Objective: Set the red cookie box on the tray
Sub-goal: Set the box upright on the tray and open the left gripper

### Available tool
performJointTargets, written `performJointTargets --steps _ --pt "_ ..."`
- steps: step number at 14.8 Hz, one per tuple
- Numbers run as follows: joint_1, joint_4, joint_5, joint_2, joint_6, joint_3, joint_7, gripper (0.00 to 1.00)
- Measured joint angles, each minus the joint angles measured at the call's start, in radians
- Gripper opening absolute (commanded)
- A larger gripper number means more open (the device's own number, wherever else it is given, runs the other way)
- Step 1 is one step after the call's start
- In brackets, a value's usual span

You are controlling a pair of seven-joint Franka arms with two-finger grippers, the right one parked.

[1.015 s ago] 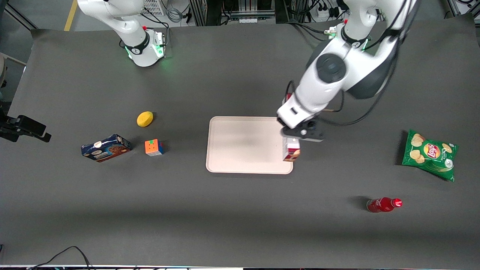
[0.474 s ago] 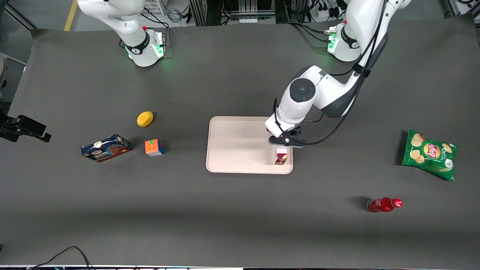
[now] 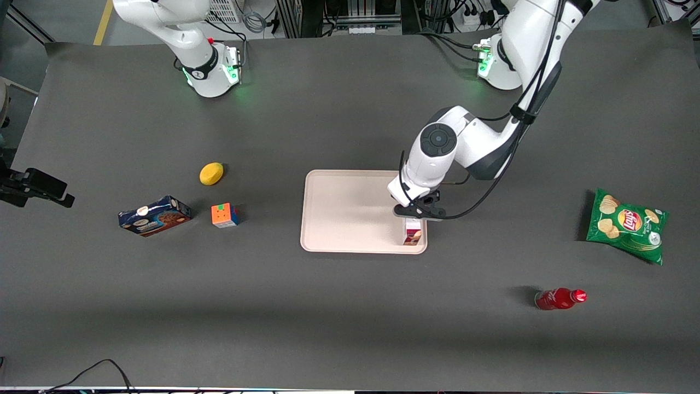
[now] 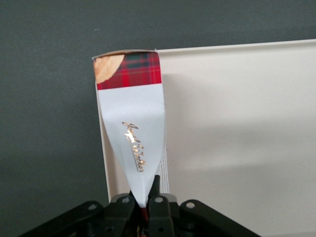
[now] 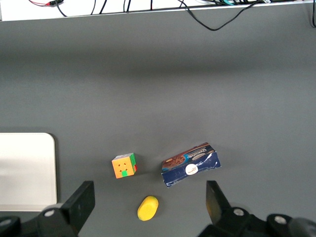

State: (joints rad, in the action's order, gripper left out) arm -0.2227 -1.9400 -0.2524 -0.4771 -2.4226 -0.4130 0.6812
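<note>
The dark grey surface (image 3: 350, 317) carries everything here. On it, near the middle, lies the pale pinkish-cream tray (image 3: 350, 210), the biggest item in view. The green chip bag (image 3: 626, 225) lies well off toward my end of the surface, and the dark-blue cookie box (image 3: 154, 215) lies toward the parked arm's end.

My gripper (image 3: 415, 214) hangs over the tray's edge on my side, close to the corner nearest the front camera. My fingers (image 4: 157, 203) are clamped together on the middle of the red cookie box (image 3: 413, 233), pinching its white panel so that the cardboard narrows into a wedge between them. The box lies along the tray's edge below me, its plaid end with the cookie picture pointing toward the front camera, just inside the rim (image 4: 106, 163). Whether the box touches the tray floor, I cannot tell.

A red bottle (image 3: 559, 299) lies on its side nearer the front camera than the chip bag. Beside the blue box sit a colour puzzle cube (image 3: 225, 215) and, farther from the camera, a lemon (image 3: 211, 173).
</note>
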Motion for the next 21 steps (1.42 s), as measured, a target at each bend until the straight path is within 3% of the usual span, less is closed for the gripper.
performJointTargets --steps 3,4,5,6,7,8,15,18,21 --pt "0.0 -0.005 -0.009 -0.025 -0.022 0.009 0.0 0.01" --pt "-0.001 -0.008 -0.01 -0.032 -0.03 0.012 0.0 0.08" --pt "-0.002 -0.01 -0.01 -0.037 -0.036 0.013 0.0 0.24" --pt "-0.003 -0.011 -0.011 -0.038 -0.04 0.014 0.001 0.47" --pt "-0.004 -0.011 -0.011 -0.038 -0.04 0.016 0.003 0.86" --pt "-0.005 -0.011 -0.011 -0.038 -0.042 0.016 0.006 1.0" --pt "-0.005 0.026 -0.011 -0.013 -0.045 0.033 0.013 1.0" --pt "0.003 0.116 -0.003 0.052 0.083 0.056 -0.022 1.0" --pt "0.031 0.217 0.094 0.134 0.249 0.12 -0.178 1.0"
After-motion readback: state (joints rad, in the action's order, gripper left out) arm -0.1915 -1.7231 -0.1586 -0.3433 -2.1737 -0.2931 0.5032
